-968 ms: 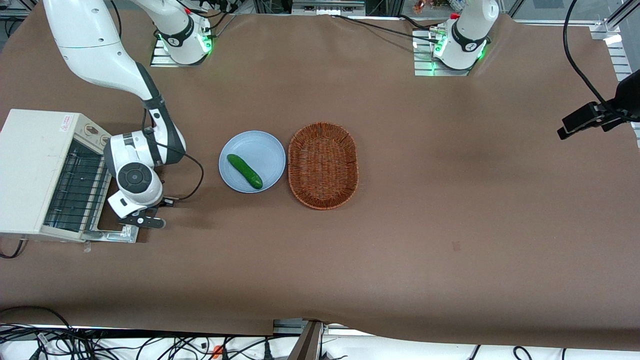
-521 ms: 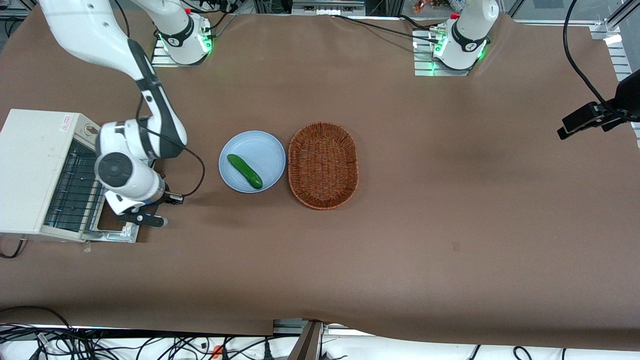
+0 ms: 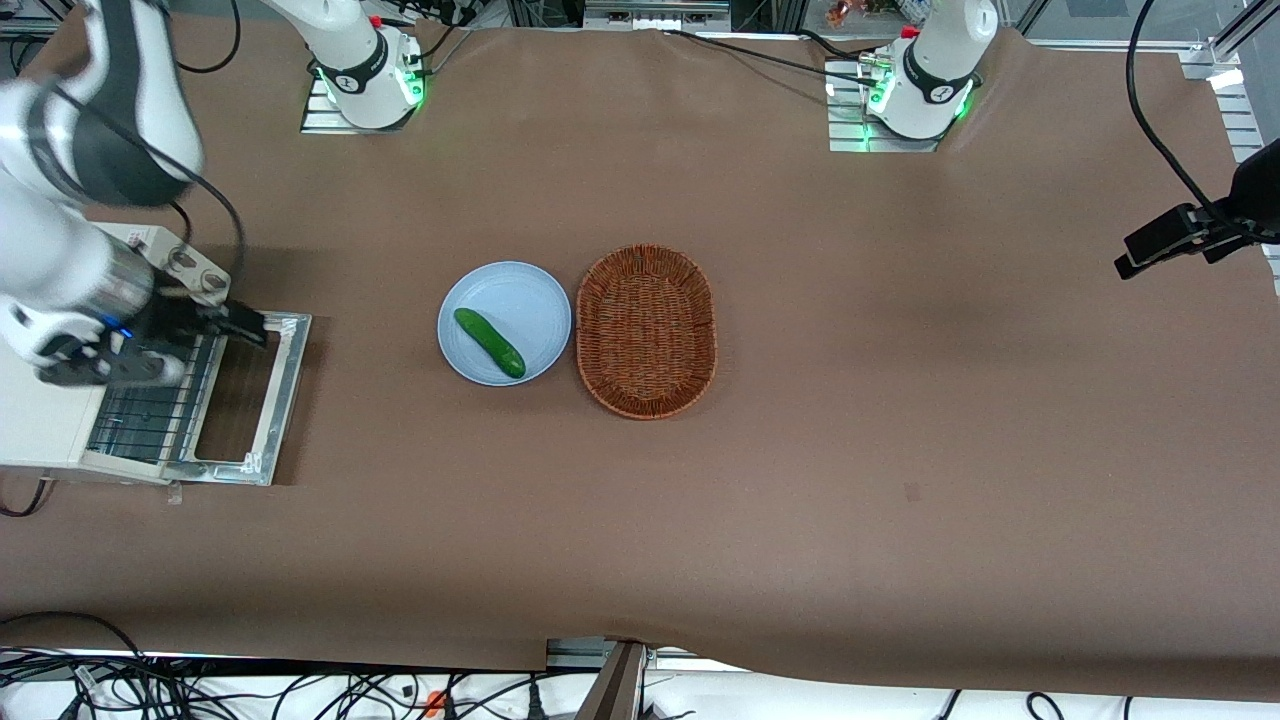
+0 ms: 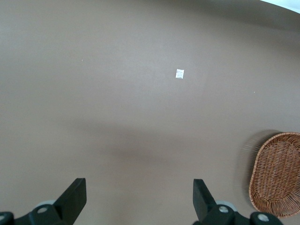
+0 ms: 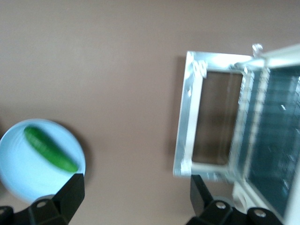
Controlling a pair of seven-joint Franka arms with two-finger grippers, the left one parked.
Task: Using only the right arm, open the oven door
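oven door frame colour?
Silvery metal around a dark window on the oven door; clearest in the front view. End effector above it.

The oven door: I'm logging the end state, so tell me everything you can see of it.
The oven door is a rectangular silvery metal frame around a see-through window showing the brown cloth beneath. It is swung fully down, lying flat on the table in front of the cream oven, whose wire rack is exposed. Nothing touches it except its hinge edge; the end effector, fingers open, hangs above the oven's front.
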